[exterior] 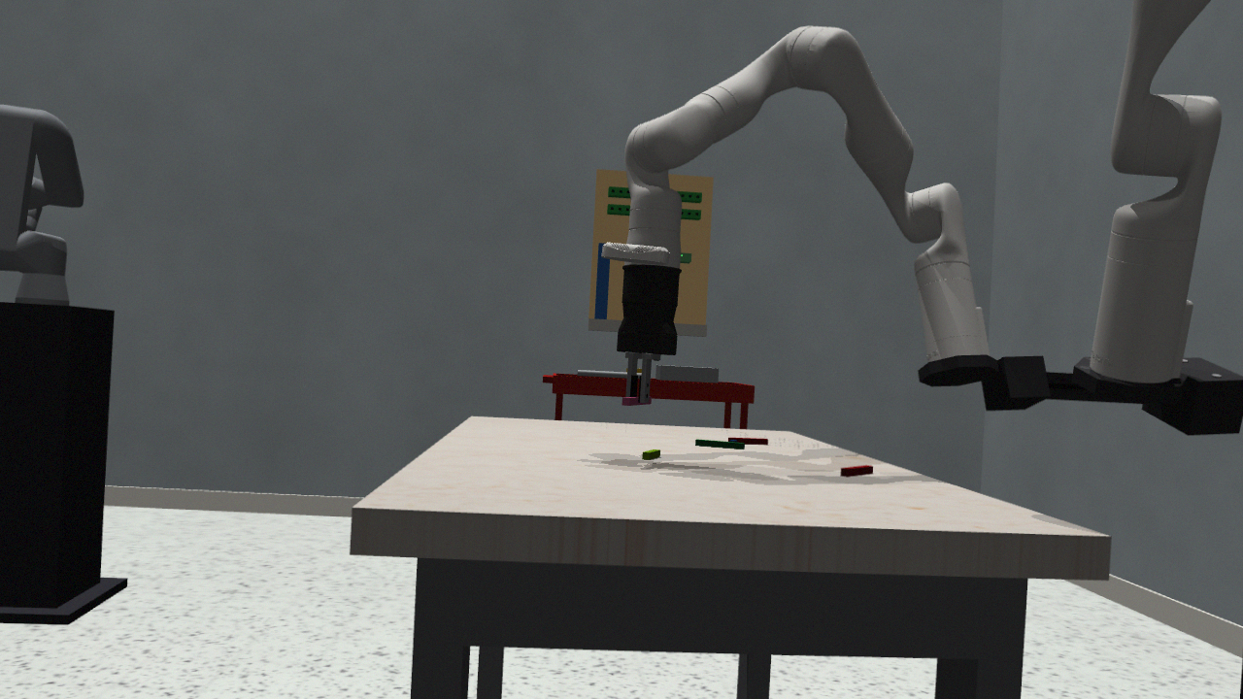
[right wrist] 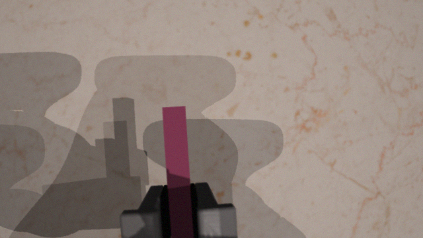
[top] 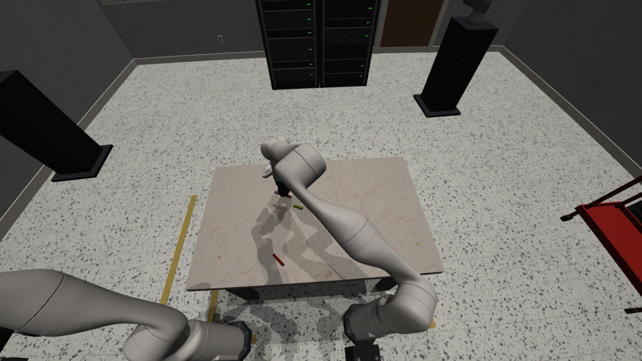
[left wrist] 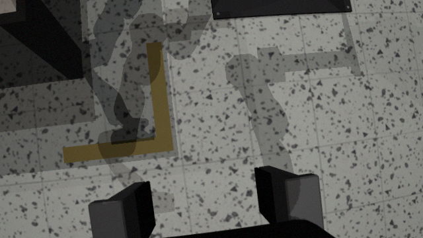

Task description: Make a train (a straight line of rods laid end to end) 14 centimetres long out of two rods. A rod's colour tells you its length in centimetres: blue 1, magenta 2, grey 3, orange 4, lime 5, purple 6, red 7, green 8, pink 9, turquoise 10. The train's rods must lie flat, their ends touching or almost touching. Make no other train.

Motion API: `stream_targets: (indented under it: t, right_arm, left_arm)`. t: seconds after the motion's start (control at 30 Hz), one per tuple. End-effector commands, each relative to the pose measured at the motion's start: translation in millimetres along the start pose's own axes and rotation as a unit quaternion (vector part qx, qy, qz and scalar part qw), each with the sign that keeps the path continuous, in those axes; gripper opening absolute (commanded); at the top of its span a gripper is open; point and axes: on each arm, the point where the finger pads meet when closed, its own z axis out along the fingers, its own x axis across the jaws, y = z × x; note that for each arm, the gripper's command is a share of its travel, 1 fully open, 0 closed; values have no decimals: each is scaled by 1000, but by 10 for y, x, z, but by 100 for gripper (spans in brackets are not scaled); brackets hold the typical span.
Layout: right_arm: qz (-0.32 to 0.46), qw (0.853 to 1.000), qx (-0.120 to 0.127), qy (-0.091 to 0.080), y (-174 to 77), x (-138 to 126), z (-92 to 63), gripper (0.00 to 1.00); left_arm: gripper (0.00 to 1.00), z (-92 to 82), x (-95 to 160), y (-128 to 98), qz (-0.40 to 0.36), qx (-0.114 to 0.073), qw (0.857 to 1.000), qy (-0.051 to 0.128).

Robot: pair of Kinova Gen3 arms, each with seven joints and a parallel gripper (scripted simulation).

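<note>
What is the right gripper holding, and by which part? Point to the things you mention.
The right gripper (top: 283, 193) (exterior: 638, 398) (right wrist: 180, 207) holds a pink rod (top: 277, 193) (exterior: 630, 401) (right wrist: 176, 142) partway along, one end sticking out past the fingers.

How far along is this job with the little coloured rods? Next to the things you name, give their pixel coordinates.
Done: the short lime rod (top: 298, 206) (exterior: 651, 454) lies flat on the table (top: 381, 193) (exterior: 695, 499), but no train is formed.
In hand: the right gripper (top: 283, 194) (exterior: 638, 399) (right wrist: 180, 207) holds the long pink rod (top: 277, 192) (exterior: 630, 401) (right wrist: 176, 142) above the table.
Left: probably laying pink flat, end to end with lime, then letting go.
</note>
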Motion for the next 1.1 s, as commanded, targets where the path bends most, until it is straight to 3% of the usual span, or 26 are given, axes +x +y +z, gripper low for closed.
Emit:
stream_targets:
  t: [0.0, 0.13, 0.23, 0.4, 1.07]
  right_arm:
    - [4, 1000, 1, -3, -9, -12, 195, 24]
    - [4, 1000, 1, -3, -10, -14, 381, 24]
    - [4, 1000, 2, -2, -17, -6, 406, 24]
    - [4, 1000, 1, -3, -13, -14, 578, 24]
    - [5, 1000, 3, -2, -25, -1, 616, 24]
  left_arm:
    - [100, -5, -9, 10, 1, -1, 1000, -2]
    - [100, -5, -9, 10, 1, -1, 1000, -2]
    - [100, -5, -9, 10, 1, -1, 1000, -2]
    - [100, -5, -9, 10, 1, -1, 1000, -2]
    - [100, -5, -9, 10, 1, -1, 1000, -2]
